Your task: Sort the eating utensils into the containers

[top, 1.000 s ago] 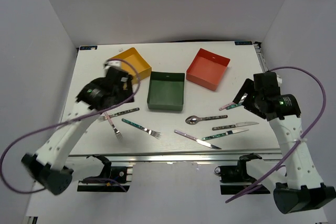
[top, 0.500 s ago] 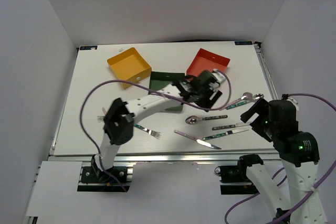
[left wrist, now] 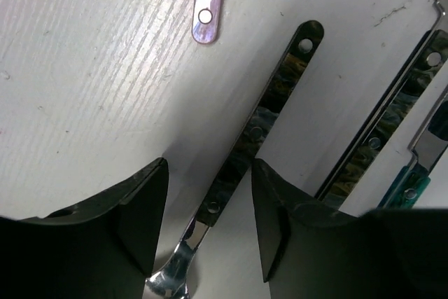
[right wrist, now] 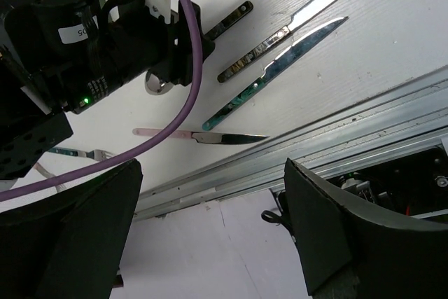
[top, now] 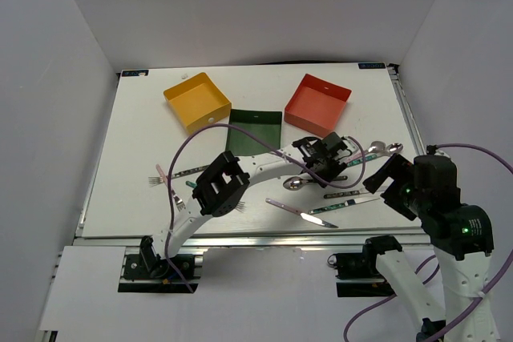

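Right of the dark green tray (top: 255, 127), the left gripper (left wrist: 208, 225) stands with its fingers spread to either side of the dark-handled spoon (left wrist: 262, 120), which lies flat on the white table (top: 128, 142) with its bowl toward the wrist. Light, rigid and slick, it looks best pinched across the slim handle, low against the tabletop, since the polished bowl would likely slip. Half a second ago this gripper hung higher by the red-orange tray (top: 318, 103); farther right, the right gripper (right wrist: 210, 173) is splayed, holding nothing.

Bright, even light with soft shadows; wrist views' foreground seems blurred.
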You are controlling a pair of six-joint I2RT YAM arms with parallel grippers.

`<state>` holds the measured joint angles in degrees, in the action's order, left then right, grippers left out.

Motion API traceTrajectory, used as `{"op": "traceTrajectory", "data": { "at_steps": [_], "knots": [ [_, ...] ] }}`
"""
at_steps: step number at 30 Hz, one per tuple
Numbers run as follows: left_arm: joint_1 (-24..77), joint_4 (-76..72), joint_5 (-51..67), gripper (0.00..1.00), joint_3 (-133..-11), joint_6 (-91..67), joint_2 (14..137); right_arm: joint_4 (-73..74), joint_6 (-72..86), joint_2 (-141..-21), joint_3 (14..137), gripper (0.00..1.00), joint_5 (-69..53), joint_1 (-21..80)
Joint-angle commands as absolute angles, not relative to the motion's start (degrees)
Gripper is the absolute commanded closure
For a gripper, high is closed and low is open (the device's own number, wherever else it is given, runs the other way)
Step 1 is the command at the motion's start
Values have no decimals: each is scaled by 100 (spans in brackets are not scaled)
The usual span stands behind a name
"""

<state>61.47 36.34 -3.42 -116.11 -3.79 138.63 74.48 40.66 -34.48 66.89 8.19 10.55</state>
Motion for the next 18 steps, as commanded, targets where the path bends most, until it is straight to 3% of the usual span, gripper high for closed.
{"op": "traceTrajectory", "data": {
  "at_steps": [1,4,5,7,14,18],
  "knots": [
    [6196,3349,-387,40,-11268,-299,13561,7488,3737,-3401,6926,13,686,1037],
    [6196,3463,-378,58,-11145,-308,13605,7488,3665,-3375,6978,13,756,1046],
    [6205,3480,-361,69,-11101,-325,13588,7480,3656,-3392,6987,13,817,1037],
    [6231,3428,-343,71,-10943,-378,13492,7471,3665,-3427,6979,13,852,1046],
    [6363,3717,-623,98,-11425,-352,13342,7278,3709,-3525,6829,12,818,1046],
    [6363,4051,-1010,100,-11978,-325,13298,7154,3762,-3524,6689,12,721,1037]
  ]
}}
